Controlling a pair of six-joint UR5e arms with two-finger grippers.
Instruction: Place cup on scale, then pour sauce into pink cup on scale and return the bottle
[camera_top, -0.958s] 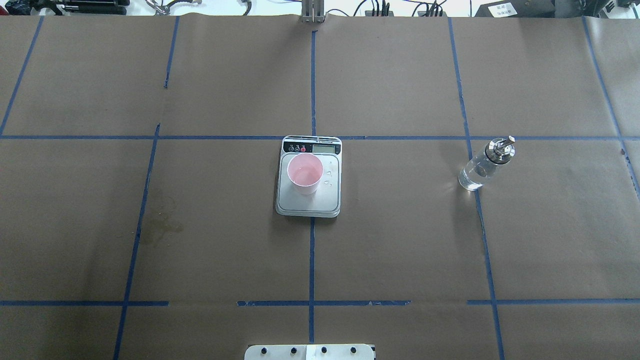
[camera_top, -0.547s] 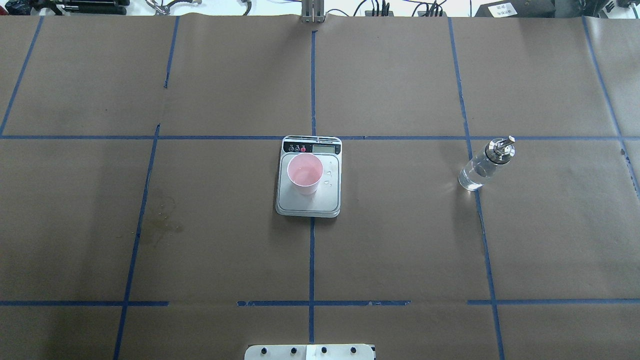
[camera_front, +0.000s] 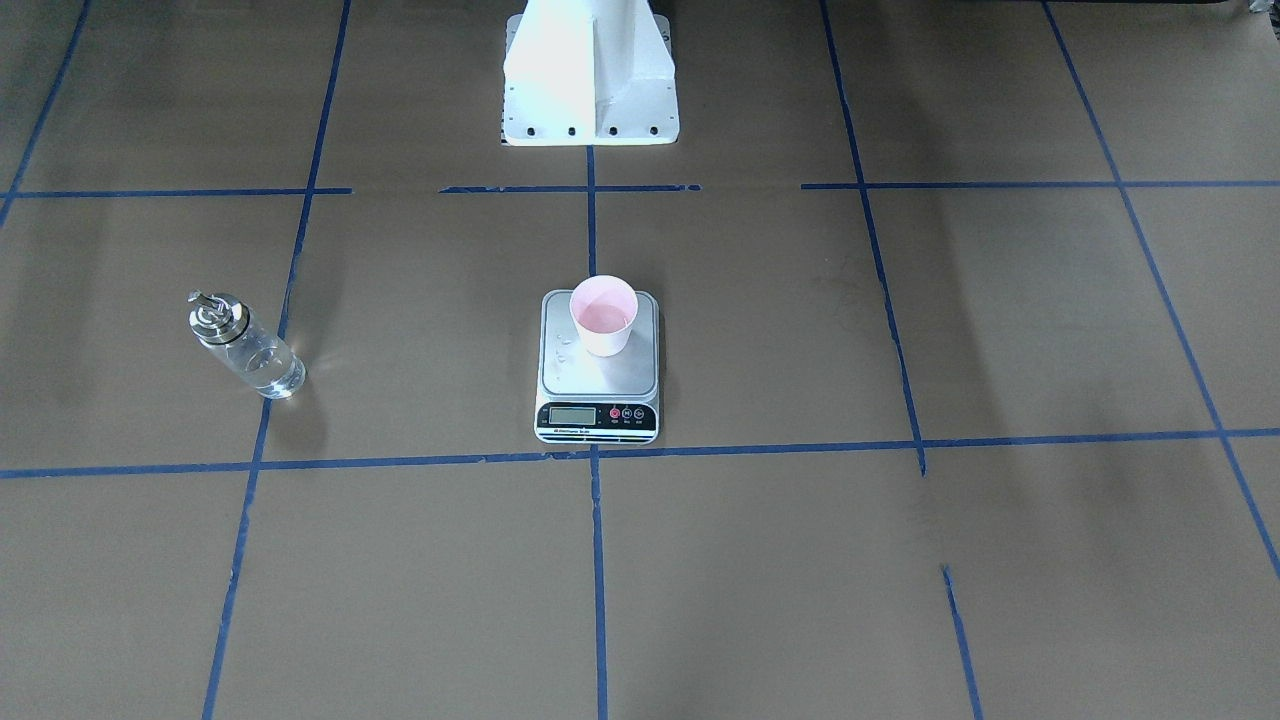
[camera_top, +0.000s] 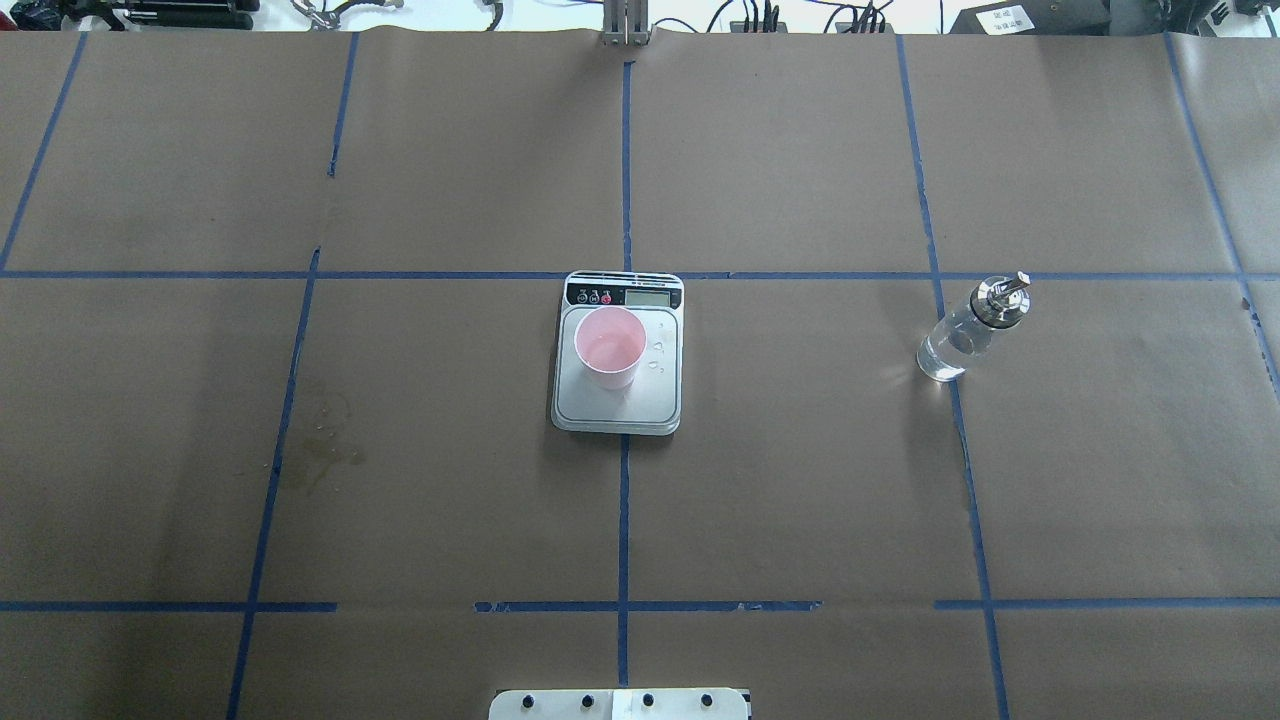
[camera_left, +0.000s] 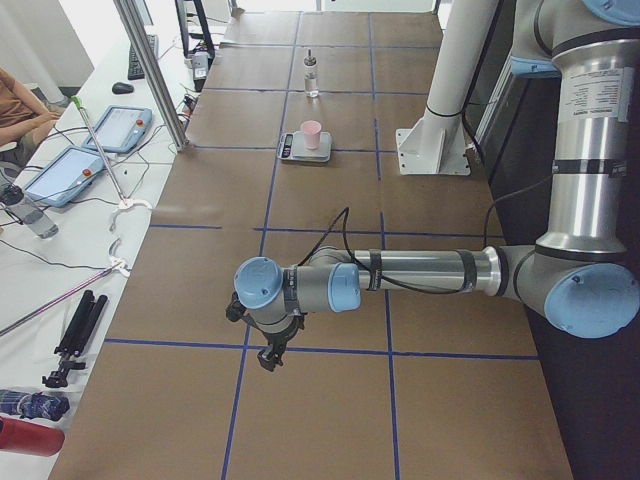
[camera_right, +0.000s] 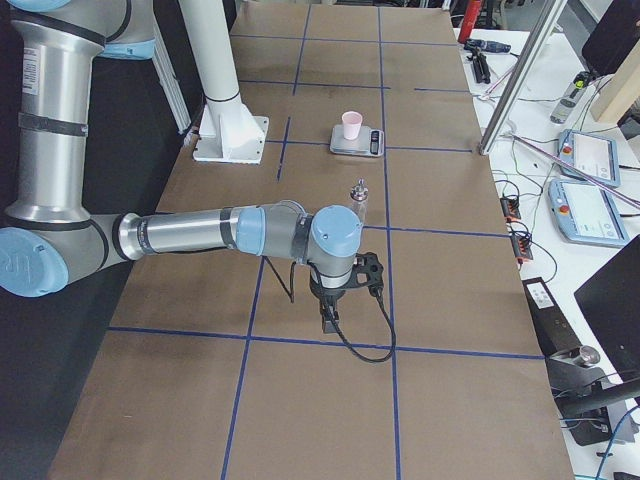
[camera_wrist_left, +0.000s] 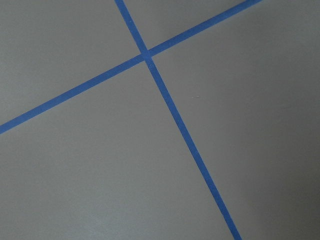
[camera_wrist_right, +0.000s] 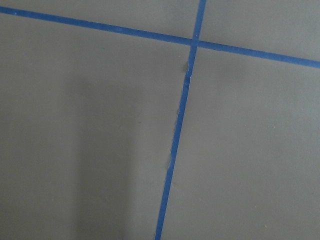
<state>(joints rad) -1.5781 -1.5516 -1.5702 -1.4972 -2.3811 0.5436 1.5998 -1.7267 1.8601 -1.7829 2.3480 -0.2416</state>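
**No Movement Since Earlier Overhead Frames**

Nothing has shifted: cup, scale and bottle occupy the same positions as before.

The pink cup (camera_top: 609, 345) stands upright on the scale (camera_top: 617, 405), near the middle of the platform. Small droplets (camera_top: 657, 350) lie on the platform just beside it. The glass bottle (camera_top: 965, 330), with clear sauce (camera_top: 945, 352) inside, stands on the surface (camera_top: 800, 480) at the robot's right, well apart from the scale.

The left end effector (camera_left: 268, 355) and right end effector (camera_right: 328, 322) point down over blue tape lines (camera_wrist_left: 170, 107), far from all items. Whether their fingers are spread or pressed together cannot be told.
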